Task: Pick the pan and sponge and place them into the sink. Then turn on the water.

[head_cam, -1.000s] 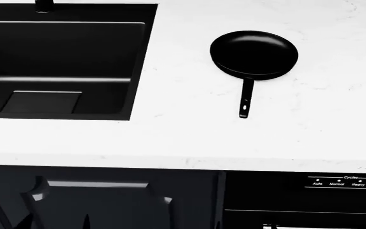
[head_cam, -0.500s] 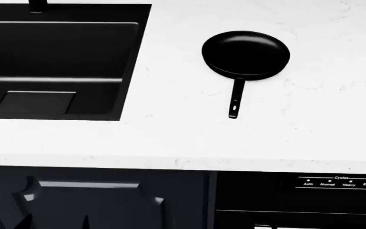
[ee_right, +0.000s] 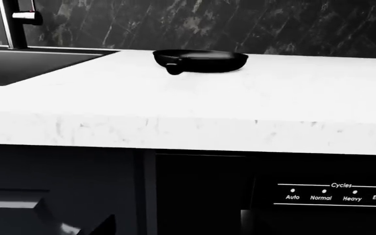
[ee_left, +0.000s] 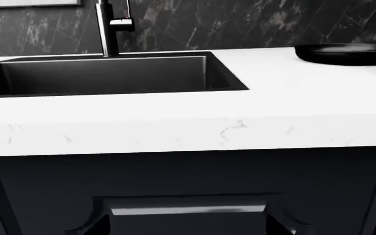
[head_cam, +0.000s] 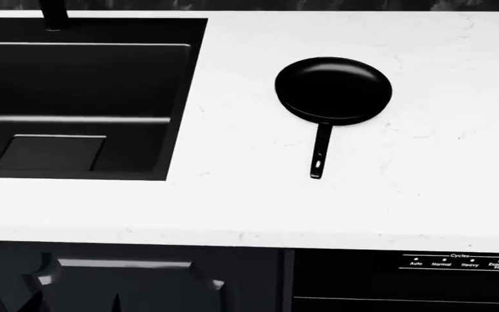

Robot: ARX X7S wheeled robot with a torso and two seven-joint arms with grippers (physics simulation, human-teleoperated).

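The fingertips of both end effectors appear at the bottom of their wrist views, set apart, so both are released. Both wrist cameras sit slightly above counter height, facing across the counter top.

In the head view, the pan point(head_cam: 334, 90) rests upright on the white marbled counter point(head_cam: 423, 169), at about 1 o'clock from the view centre. Its handle point(head_cam: 319, 151) runs straight toward 6 o'clock, pointing at the counter's front edge. The bowl shows nothing inside it. The pan stands well apart from the sink point(head_cam: 76, 97), which occupies the 10 o'clock region of the head view; a strip of bare counter lies between them. The sink's stepped floor carries a rectangular drain plate point(head_cam: 50, 152) near its front wall. The faucet point(head_cam: 54, 16) base stands behind the sink at the view's upper edge.

In the left wrist view, the faucet point(ee_left: 109, 27) rises behind the sink point(ee_left: 109, 73), with the pan point(ee_left: 348, 53) at the frame edge. In the right wrist view, the pan point(ee_right: 201, 60) sits on the counter point(ee_right: 273, 98) with its handle end facing the camera. A dishwasher panel point(ee_right: 335, 193) labelled "Cycles" lies below the counter.

The sponge is not visible in any view.
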